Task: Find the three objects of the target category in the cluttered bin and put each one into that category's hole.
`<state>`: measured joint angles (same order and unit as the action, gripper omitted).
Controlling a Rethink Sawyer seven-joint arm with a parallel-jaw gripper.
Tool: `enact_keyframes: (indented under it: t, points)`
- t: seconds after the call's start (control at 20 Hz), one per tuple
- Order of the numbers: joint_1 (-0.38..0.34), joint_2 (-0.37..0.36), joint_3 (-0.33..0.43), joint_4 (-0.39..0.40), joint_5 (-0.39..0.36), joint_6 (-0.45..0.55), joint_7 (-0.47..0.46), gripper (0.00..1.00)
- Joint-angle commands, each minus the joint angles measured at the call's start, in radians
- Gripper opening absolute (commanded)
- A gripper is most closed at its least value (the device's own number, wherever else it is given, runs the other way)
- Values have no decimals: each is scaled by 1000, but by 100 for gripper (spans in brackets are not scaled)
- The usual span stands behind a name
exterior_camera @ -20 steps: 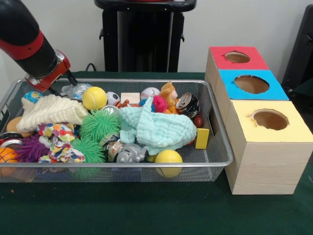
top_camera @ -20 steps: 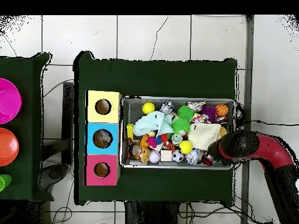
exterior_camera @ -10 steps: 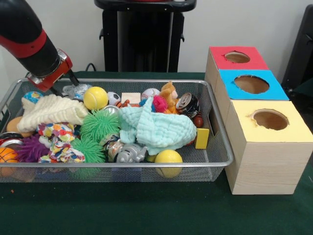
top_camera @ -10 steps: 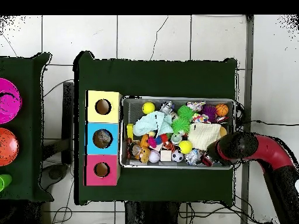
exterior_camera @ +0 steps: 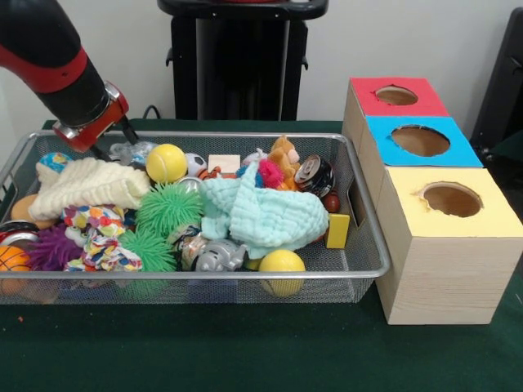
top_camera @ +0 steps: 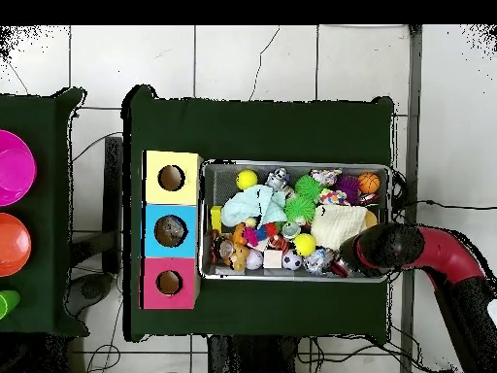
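- One wire bin [exterior_camera: 359, 245] sits on the green table [exterior_camera: 245, 351], packed nearly rim to rim, with bare mesh showing only at its end nearest the boxes.
- The gripper [exterior_camera: 122, 140] reaches in over the bin's far corner, just above a crinkled clear wrapper [exterior_camera: 131, 152] — its fingers are apart.
- A yellow ball [exterior_camera: 166, 162] lies just beside the wrapper; a second yellow ball [exterior_camera: 281, 263] rests against the near wall.
- Small sports balls [exterior_camera: 193, 164] sit along the far wall, partly hidden.
- A mint cloth [exterior_camera: 260, 214] covers the middle; a cream cloth [exterior_camera: 86, 184] lies below the arm.
- Three boxes stand just beside the bin — red [exterior_camera: 398, 96], blue [exterior_camera: 420, 140], yellow [exterior_camera: 451, 200] — each hole open on top.
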<state>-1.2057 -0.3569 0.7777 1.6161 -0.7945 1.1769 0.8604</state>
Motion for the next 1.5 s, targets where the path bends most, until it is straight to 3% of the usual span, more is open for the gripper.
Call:
enact_keyframes:
  t: [0.05, 0.6, 1.5]
  points:
    - [63, 71, -40, 84, 1, -141, 33, 100]
    - [108, 61, -32, 54, 47, -129, 51, 100]
    - [149, 24, -35, 72, 94, -209, 85, 100]
